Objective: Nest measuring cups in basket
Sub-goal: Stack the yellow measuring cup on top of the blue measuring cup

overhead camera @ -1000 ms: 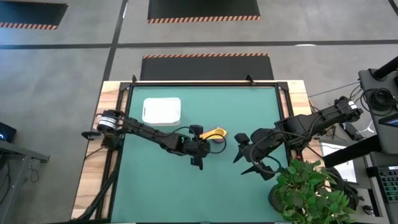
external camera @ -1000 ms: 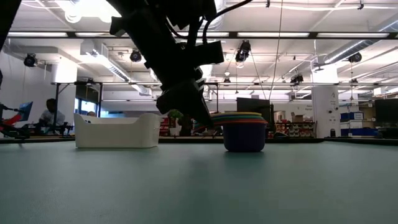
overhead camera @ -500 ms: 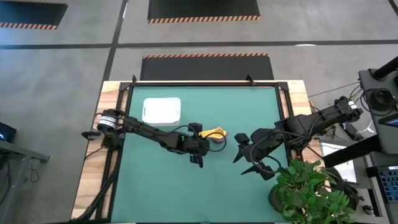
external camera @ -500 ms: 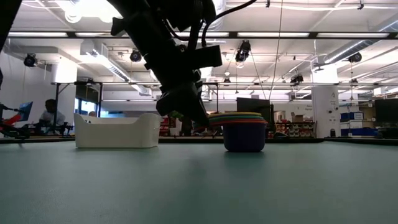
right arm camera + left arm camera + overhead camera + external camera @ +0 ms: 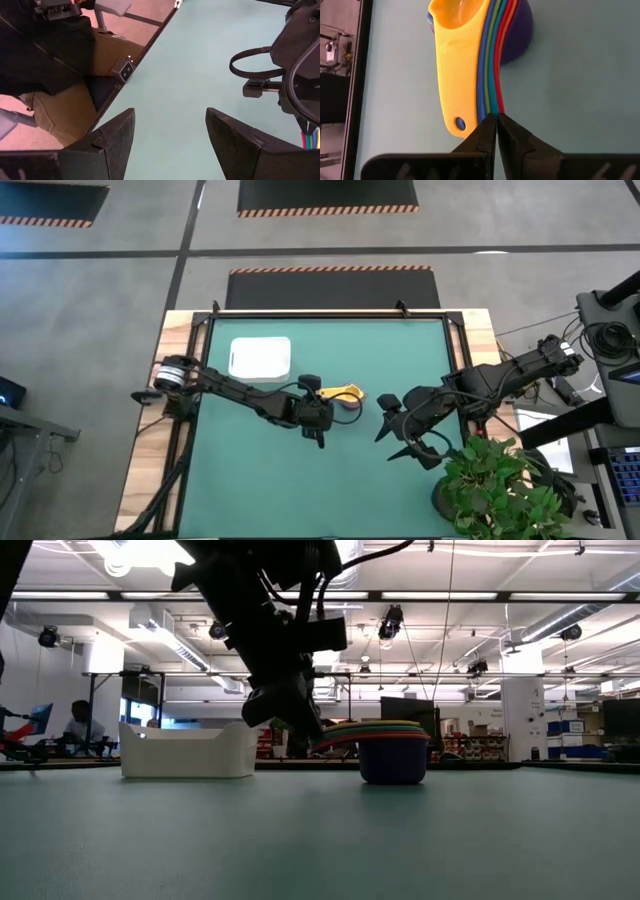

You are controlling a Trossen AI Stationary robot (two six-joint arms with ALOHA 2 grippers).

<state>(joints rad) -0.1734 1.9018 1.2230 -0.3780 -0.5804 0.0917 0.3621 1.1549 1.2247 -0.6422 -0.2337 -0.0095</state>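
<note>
The measuring cups (image 5: 346, 394) stand nested in one stack at mid-table, yellow on top and purple at the bottom, resting on the purple cup's base (image 5: 392, 768). Their handles fan toward my left gripper (image 5: 496, 117), which is shut with its tips right at the handles' free ends. The white basket (image 5: 260, 358) sits apart, toward the far left. My right gripper (image 5: 382, 420) waits open just right of the stack, holding nothing. My left gripper (image 5: 322, 402) comes from the table's left, tilted steeply down, its shut fingers in line with the handles. Its tips meet the free ends of the lower, red and green handles (image 5: 495, 107). Whether they pinch a handle or only stand against it, I cannot tell.
A potted plant (image 5: 500, 490) overhangs the table's near right corner, close behind the right arm. The basket (image 5: 187, 750) stands left of the stack in the low view. A seated person's legs (image 5: 50, 75) show beyond the table edge. Green mat lies open toward the near side.
My left gripper has drawn back a little toward the table's left edge and risen slightly, so the handles' ends now show beside its tips in the low view. The stack has stayed where it was.
</note>
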